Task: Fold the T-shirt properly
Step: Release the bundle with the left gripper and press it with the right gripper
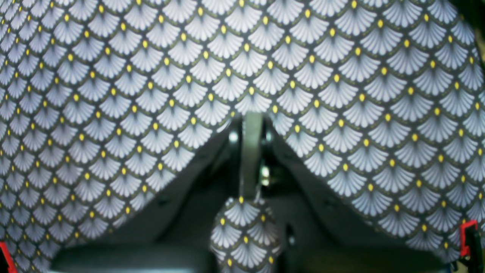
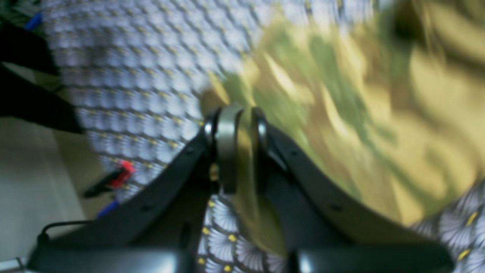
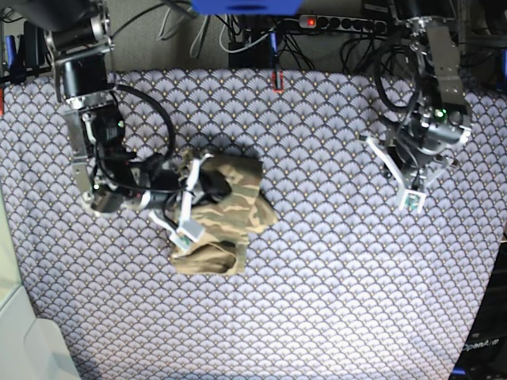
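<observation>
The camouflage T-shirt (image 3: 234, 210) lies bunched up, left of the table's middle, on the fan-scale patterned cloth. My right gripper (image 3: 210, 184) is at the shirt's upper left edge. In the right wrist view its fingers (image 2: 227, 144) stand close together with a fold of the T-shirt (image 2: 341, 113) pinched between them; that view is blurred. My left gripper (image 3: 400, 158) hovers over bare cloth at the right, far from the shirt. Its fingers (image 1: 252, 144) are pressed together with nothing between them.
The purple-grey patterned cloth (image 3: 333, 285) covers the whole table. A red clamp (image 3: 276, 81) holds it at the back edge, and another red clamp (image 1: 468, 235) shows in the left wrist view. A power strip (image 3: 348, 22) and cables run behind the table.
</observation>
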Controlling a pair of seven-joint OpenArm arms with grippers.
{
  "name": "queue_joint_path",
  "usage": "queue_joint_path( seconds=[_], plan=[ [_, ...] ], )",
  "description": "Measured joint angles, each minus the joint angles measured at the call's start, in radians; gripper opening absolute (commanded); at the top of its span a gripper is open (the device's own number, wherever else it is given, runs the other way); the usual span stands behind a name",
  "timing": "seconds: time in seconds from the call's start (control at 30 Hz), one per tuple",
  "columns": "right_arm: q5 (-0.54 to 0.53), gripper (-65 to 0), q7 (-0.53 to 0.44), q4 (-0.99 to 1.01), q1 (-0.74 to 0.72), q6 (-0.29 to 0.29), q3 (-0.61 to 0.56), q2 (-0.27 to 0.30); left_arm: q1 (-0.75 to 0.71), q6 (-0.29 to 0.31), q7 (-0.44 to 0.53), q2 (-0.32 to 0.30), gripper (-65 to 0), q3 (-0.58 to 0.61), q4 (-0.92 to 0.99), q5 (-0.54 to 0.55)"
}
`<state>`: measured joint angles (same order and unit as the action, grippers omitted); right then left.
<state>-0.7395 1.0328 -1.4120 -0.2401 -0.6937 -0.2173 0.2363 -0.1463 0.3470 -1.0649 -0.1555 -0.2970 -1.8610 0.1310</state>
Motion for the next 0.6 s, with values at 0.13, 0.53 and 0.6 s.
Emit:
queue_joint_path(
  seconds=[0.13,0.53,0.6],
  plan=[
    [-0.029,-59.2,-0.123,0.132,-0.002,0.002,-0.055,0.022,-0.019,0.002,0.002,0.000,-64.4,-0.011,0.000,-0.004],
    [-0.002,-59.2,-0.012,-0.060,0.003,0.002,-0.122,0.033,-0.018,0.002,0.003,0.001,-64.4,-0.009,0.000,0.000],
    [-0.005,-59.2,0.002,-0.138,0.000,0.002,-0.121,0.032,-0.017,0.002,0.003,0.001,-64.4,-0.010,0.000,0.000]
  ],
)
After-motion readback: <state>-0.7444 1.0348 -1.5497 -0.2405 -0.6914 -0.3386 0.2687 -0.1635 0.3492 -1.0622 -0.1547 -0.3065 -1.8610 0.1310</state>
